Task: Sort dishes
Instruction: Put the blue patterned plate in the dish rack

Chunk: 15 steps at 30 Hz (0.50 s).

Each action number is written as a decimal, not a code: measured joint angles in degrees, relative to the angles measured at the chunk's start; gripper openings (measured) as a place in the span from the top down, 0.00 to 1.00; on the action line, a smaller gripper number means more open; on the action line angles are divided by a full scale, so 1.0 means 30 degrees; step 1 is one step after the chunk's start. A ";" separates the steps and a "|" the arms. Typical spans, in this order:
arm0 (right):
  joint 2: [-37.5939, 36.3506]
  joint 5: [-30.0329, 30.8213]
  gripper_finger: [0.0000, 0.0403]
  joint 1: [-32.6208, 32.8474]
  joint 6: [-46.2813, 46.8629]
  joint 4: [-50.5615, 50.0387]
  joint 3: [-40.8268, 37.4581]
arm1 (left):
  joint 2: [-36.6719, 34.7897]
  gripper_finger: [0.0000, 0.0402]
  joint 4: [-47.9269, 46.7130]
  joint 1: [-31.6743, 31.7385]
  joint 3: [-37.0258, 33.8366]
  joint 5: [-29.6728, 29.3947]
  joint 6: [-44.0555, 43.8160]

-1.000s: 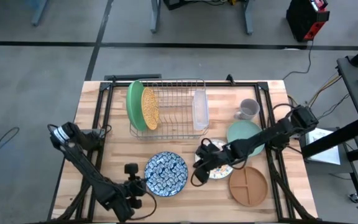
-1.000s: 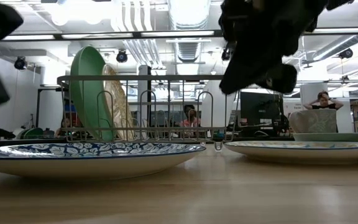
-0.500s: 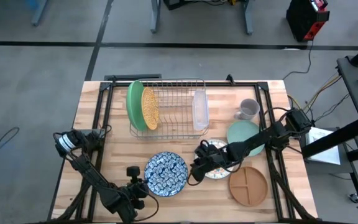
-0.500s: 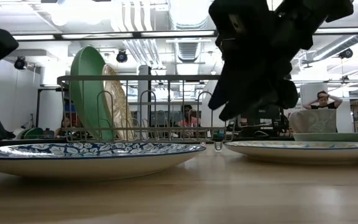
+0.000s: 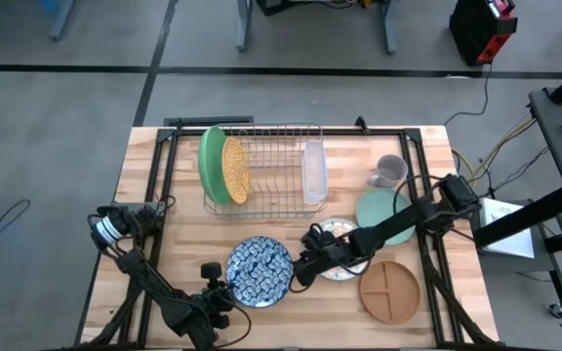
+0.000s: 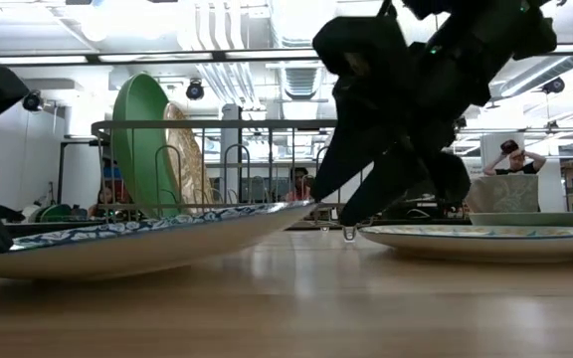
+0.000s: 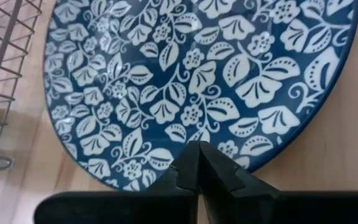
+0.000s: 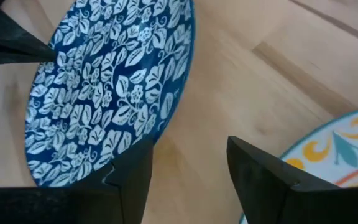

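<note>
my left gripper [image 7: 199, 163] has its fingers pressed together on the near rim of the blue leaf-patterned plate [image 5: 259, 271], and in the low view that plate sits tilted, the edge far from my left gripper lifted off the table [image 5: 179, 229]. my right gripper [image 8: 188, 163] stands open just past that raised edge, one finger almost touching the rim, the other toward the white floral plate [image 5: 341, 259] beside it. nothing is in it yet.

i judge the blue plate to be glazed ceramic: stiff, fairly heavy, slick, and it would chip if it dropped back. a thin rim pinch could slip, so i'd take the raised rim deep between the right fingers, one over and one under.

farther out from the right gripper lie the pale teal plate [image 5: 382, 210] and the brown divided plate [image 5: 389, 291]. well beyond, the green plate [image 5: 209, 164] and gold speckled plate [image 5: 235, 169] stand upright in the wire rack [image 5: 271, 168].
</note>
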 joint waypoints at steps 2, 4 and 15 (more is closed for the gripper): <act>0.0262 0.0000 0.50 0.0000 0.0000 -0.0026 0.0228 | 0.0060 1.00 0.0108 0.0001 0.0015 -0.0031 0.0000; 0.0407 -0.0018 0.49 0.0000 -0.0004 0.0023 0.0455 | 0.0060 1.00 0.0252 0.0001 0.0007 0.0054 -0.0035; 0.0436 -0.0044 0.45 -0.0007 -0.0590 0.0229 0.1147 | 0.0060 1.00 0.0784 0.0001 -0.0038 0.0291 -0.0061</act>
